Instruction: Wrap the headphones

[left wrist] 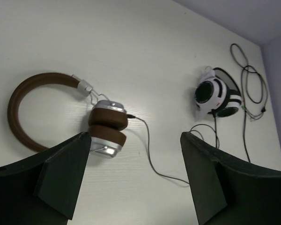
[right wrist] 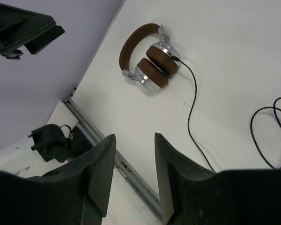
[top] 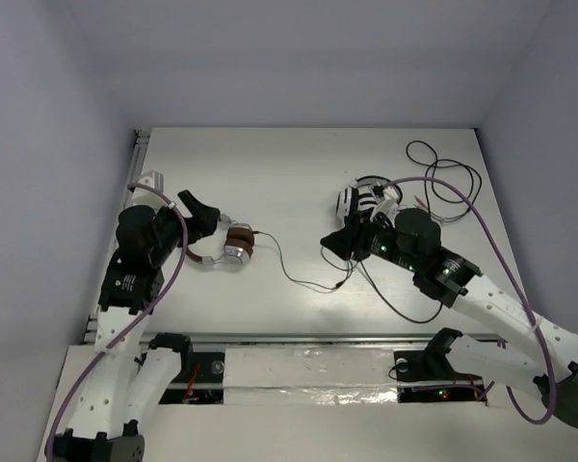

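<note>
Over-ear headphones with brown headband and silver earcups [top: 233, 246] lie flat on the white matte table [top: 299, 173], cups together. Left gripper [left wrist: 133, 154] hovers just beside them, jaws fully apart, empty. Right gripper [right wrist: 135, 140] is part-open and empty, well to their right.

Judgement: steady the headband with the left, take the thin black cable [right wrist: 188, 123] near its free end, and wind snugly round the cups.

Plain pale walls [top: 299, 58] behind.

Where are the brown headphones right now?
In the top view the headphones lie on the table's left half, just beyond the open left tool and not gripped. The striped pair sits well to their right.
</note>
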Tool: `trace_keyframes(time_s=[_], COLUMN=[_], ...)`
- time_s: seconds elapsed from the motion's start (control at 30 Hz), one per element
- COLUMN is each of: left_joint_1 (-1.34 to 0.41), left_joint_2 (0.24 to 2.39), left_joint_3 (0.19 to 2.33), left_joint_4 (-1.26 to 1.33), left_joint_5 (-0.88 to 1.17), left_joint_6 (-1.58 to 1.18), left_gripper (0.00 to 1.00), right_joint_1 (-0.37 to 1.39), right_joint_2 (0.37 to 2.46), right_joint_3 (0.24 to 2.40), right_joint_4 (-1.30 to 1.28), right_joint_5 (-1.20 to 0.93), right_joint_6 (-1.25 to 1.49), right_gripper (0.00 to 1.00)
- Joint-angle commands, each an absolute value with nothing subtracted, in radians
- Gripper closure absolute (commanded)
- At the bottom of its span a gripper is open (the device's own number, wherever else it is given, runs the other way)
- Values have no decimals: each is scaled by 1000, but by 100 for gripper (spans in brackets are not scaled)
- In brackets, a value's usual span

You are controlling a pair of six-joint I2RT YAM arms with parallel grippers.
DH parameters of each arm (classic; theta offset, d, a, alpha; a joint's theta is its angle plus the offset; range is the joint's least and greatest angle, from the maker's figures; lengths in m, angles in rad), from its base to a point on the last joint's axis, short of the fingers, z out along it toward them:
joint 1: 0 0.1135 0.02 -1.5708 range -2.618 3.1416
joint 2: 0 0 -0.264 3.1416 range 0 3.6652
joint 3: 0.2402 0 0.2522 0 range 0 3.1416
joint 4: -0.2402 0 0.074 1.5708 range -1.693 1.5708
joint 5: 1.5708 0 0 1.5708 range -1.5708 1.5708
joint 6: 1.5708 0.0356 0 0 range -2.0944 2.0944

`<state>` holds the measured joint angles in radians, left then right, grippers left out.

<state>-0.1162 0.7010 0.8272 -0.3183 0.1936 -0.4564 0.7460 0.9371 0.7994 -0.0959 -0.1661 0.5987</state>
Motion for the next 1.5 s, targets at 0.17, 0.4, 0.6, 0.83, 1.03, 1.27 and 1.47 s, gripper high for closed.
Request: trace_keyframes(time_s=[0.17,0.4,0.6,0.83,1.03,1.27,1.47], left_joint_1=[-114,-114,-114,-114,-95,-67,-67], left_joint_2=[914,1081,1161,1330,1463,1613,1733], left_joint_3=[950,927,874,920,937,980,1014], left_joint_4=[-454,-445,-374,-364,-333,-296,-281], left_joint_5=[-44,-244,-350,-351,-282,-244,-183], left_joint_6=[-370,-334,-344,-298,-273,-259,-245], left_gripper=[45,100,82,32,33,36,43], right_joint_1=[755,755,755,755,755,755,755], right_joint_2=[862,824,759,686,719,730,742], right_joint_3=[738,703,684,638,646,650,634], right_joint_4=[-25,-18,-31,-17,-14,-11,32], right_joint_5=[-152,-184,-153,-169,-202,-215,-216], right_joint_6=[589,592,569,586,586,584,592], right_gripper=[90,100,100,100,100,100,100])
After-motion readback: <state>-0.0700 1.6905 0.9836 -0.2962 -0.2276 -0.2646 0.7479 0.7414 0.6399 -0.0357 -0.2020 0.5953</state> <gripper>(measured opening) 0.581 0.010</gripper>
